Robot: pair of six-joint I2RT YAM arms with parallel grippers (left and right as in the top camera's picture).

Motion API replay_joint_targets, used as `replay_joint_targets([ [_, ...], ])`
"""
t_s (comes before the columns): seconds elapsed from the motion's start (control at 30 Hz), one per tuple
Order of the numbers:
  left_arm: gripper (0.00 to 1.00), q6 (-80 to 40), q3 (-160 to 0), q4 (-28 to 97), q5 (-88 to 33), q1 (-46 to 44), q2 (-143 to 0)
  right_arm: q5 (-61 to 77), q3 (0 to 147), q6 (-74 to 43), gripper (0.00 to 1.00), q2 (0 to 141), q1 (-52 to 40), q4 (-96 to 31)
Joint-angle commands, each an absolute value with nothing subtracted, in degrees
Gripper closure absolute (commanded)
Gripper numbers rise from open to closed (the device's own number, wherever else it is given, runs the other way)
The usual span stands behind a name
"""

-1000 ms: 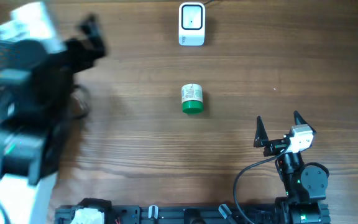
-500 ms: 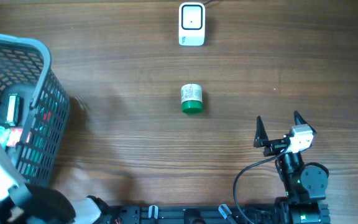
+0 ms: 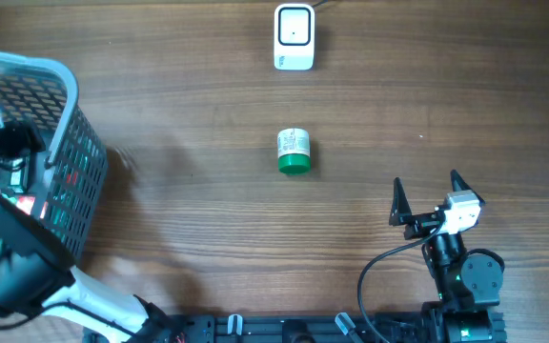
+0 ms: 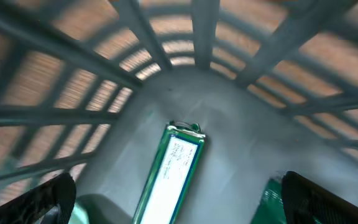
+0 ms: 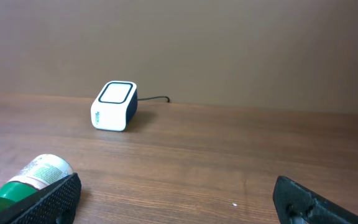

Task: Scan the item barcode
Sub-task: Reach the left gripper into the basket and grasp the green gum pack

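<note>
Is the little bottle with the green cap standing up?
No, the bottle lies on its side on the wooden table.

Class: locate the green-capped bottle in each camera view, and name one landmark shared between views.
Overhead: green-capped bottle lies near the picture's centre.
Left wrist: not in it; basket interior only.
Right wrist: bottom left corner.
Shared landmark: white scanner, beyond the bottle in overhead and right wrist views.

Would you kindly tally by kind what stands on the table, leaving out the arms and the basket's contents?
White barcode scanner: 1
Green-capped bottle: 1
Grey mesh basket: 1
Total: 3
</note>
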State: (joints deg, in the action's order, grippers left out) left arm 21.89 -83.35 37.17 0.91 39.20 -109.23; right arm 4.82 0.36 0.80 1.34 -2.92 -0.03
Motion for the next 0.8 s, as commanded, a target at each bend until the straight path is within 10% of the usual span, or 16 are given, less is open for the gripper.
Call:
replay_joint_targets([
  [0.0,0.02,23.9,-82.7,37.3,-0.2,39.7,-112.7,4.2,0.3,1.5,0.00,1.3,-3.0,0.1],
  [0.4,0.13,23.6,-75.2,37.2,-0.2,41.0,-114.2,4.2,0.3,1.5,0.00,1.3,-3.0,0.1],
  [0.77,0.67,14.3,-74.6,37.2,-0.2,43.2,-114.2,4.2,0.3,1.5,0.00,1.3,-3.0,0.1],
])
